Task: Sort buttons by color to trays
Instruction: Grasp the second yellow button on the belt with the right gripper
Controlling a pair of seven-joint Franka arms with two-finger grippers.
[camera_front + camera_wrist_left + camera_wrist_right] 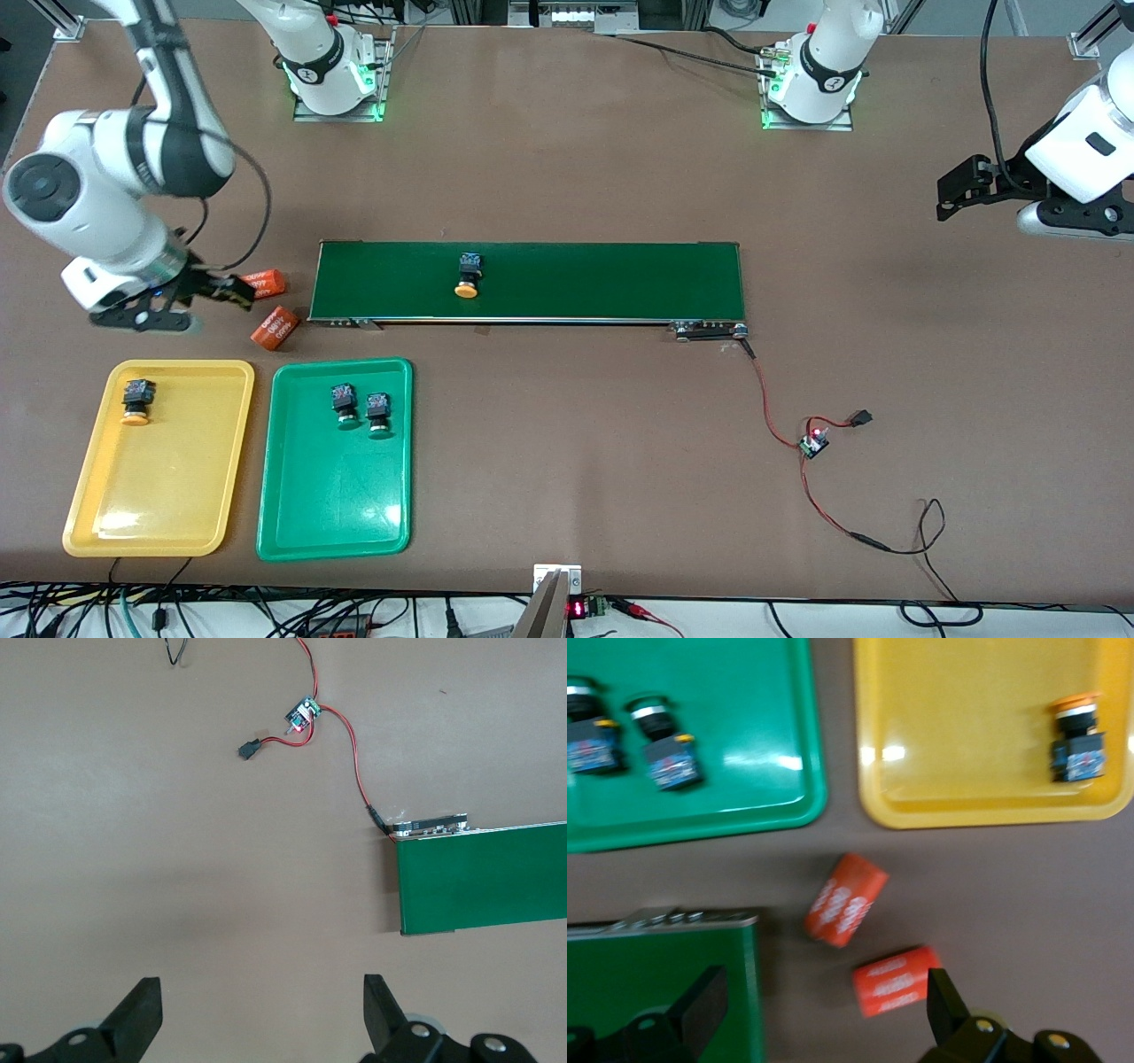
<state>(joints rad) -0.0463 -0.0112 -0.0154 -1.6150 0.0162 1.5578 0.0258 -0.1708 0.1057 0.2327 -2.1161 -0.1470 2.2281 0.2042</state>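
A yellow-orange button [468, 274] lies on the dark-green belt [576, 279]. A second yellow-orange button [135, 400] [1076, 740] rests in the yellow tray [159, 505] [992, 815]. Two green buttons [345, 405] [379, 415] [664, 753] [589, 740] lie side by side in the green tray [337, 514] [744, 819]. My right gripper [232, 292] [824, 1010] hangs open and empty over the table at the belt's end, above the orange cylinders. My left gripper [955, 190] [261, 1014] waits open and empty over bare table at the left arm's end.
Two orange cylinders with white print [264, 283] [275, 327] [846, 899] [895, 979] lie between the belt's end and the trays. A red wire runs from the belt's other end to a small circuit board [813, 444] [303, 715]. Cables line the table's near edge.
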